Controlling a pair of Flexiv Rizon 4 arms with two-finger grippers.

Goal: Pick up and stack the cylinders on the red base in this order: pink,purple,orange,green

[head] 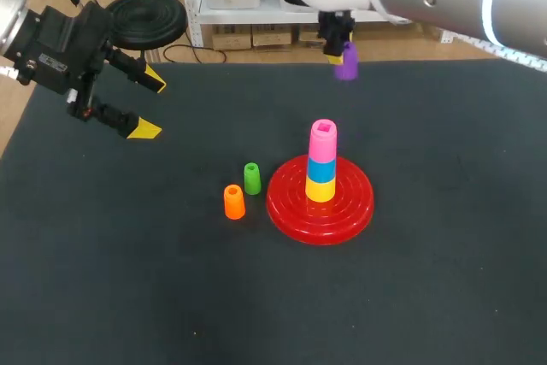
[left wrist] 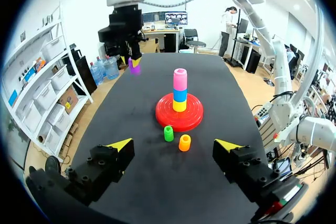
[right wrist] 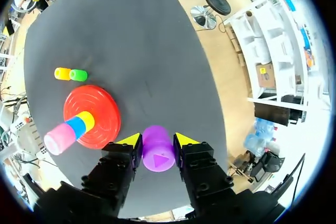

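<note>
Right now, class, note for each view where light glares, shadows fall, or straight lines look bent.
Head view: the red base glints along its ridges; orange cylinder and green cylinder cast little shadow on the dark table. Left wrist view: the table's edges bow. Right wrist view: likewise bowed; purple cylinder in the right gripper evenly lit.

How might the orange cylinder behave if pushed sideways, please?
The orange cylinder looks like rigid, hollow plastic, so probably light and stiff. Standing upright beside the green cylinder, it might tip, then roll, if nudged.
</note>
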